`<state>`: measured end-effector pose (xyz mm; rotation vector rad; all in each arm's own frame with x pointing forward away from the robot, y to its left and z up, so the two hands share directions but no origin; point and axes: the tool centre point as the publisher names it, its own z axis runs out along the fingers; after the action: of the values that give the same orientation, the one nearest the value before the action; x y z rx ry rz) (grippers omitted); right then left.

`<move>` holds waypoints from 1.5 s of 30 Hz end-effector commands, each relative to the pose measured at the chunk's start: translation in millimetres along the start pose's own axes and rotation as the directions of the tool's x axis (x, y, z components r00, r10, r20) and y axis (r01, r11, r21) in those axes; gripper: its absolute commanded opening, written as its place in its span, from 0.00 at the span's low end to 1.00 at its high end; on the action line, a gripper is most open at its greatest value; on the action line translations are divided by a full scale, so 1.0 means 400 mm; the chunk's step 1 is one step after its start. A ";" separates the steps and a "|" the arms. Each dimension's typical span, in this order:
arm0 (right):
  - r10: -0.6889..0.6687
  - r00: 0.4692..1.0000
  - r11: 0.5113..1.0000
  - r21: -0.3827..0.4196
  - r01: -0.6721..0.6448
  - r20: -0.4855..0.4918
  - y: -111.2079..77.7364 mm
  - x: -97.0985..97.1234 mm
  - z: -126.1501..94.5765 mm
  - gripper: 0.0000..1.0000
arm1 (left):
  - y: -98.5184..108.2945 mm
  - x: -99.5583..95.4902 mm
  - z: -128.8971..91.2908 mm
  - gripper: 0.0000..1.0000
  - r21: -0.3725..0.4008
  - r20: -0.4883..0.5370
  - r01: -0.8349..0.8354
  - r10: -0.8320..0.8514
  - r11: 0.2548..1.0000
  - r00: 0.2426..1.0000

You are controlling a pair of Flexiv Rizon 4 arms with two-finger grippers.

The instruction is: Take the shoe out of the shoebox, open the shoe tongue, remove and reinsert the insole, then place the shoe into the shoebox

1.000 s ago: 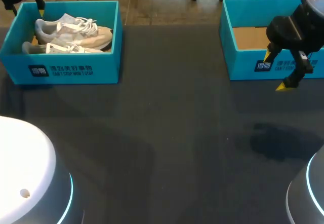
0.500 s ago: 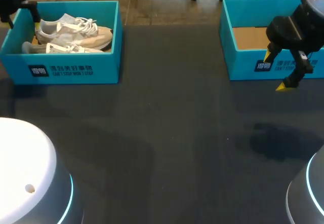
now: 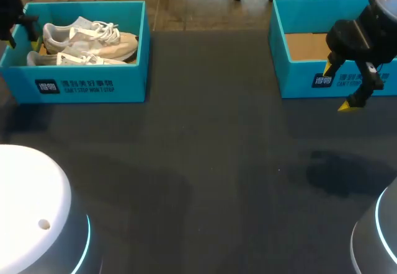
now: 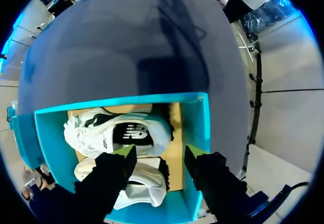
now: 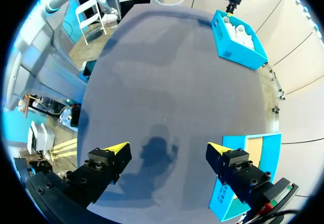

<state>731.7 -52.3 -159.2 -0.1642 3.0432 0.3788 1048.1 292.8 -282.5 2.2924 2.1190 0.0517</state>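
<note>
Our left gripper (image 4: 158,153), spread over the box (image 4: 200,127), half hides one shoe (image 4: 144,183); our right gripper (image 5: 167,147), spread, covers the other box (image 3: 298,79) in part.

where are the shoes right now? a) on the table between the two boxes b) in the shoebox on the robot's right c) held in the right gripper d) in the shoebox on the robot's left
D: both pale shoes lie inside the left shoebox, while the right shoebox shows only its bare cardboard floor and the right gripper is open with nothing between its fingers.
</note>
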 end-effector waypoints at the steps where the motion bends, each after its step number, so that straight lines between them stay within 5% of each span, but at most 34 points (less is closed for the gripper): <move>1: 0.000 1.000 1.000 0.002 0.000 -0.002 0.001 -0.003 0.002 1.00 | -0.013 0.009 0.015 0.49 -0.026 0.011 -0.011 0.011 1.000 1.000; 8: 0.000 1.000 1.000 0.002 0.000 -0.002 0.001 -0.003 0.002 1.00 | -0.008 0.005 0.067 0.49 -0.017 0.001 -0.030 0.030 0.999 1.000; 11: 0.000 1.000 1.000 0.002 0.000 -0.002 0.001 -0.003 0.002 1.00 | 0.002 0.002 0.084 0.67 -0.015 -0.004 -0.037 0.037 0.999 0.999; 15: 0.000 1.000 1.000 0.002 0.000 -0.002 0.001 -0.003 0.002 1.00 | 0.014 -0.003 0.103 0.52 -0.004 -0.010 -0.033 0.033 0.999 0.999; 26: 0.000 1.000 1.000 0.002 0.000 -0.002 0.001 -0.003 0.002 1.00 | 0.023 0.001 0.158 0.50 -0.004 -0.049 -0.030 0.030 1.000 0.998; 36: 0.000 1.000 1.000 0.002 0.000 -0.002 0.001 -0.003 0.002 1.00 | -0.001 0.002 0.199 0.69 0.008 -0.062 -0.030 0.030 1.000 0.998; 45: 0.000 1.000 1.000 0.002 0.000 -0.002 0.001 -0.003 0.002 1.00 | 0.013 0.006 0.230 0.49 0.035 -0.057 -0.016 0.018 0.999 0.998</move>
<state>731.7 -52.3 -159.2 -0.1643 3.0431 0.3788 1050.2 295.2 -370.1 2.3478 2.1434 0.1036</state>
